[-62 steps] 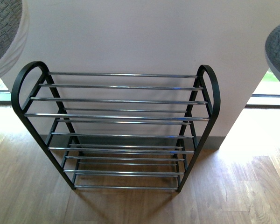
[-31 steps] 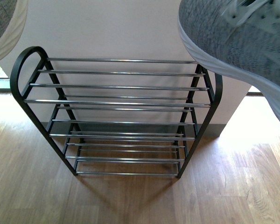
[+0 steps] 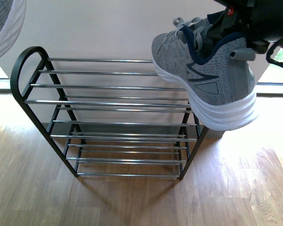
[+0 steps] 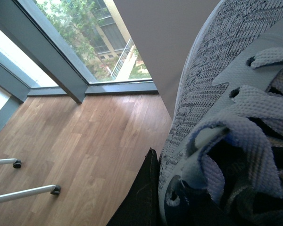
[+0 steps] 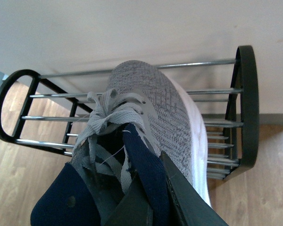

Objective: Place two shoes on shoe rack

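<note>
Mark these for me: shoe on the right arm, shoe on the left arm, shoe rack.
right arm's shoe [image 3: 212, 80]: front view, side of the grey knit upper.
left arm's shoe [image 4: 203, 89]: left wrist view, grey knit upper.
shoe rack [image 5: 248, 94]: right wrist view, black arched side frame.

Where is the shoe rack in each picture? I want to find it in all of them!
Front view: the shoe rack stands in the middle against the wall, its right end hidden behind the held shoe.
Left wrist view: not in it; only the other shoe and wooden floor.
Right wrist view: the shoe rack spans the picture behind the held shoe.
Shared landmark: the wooden floor.
</note>
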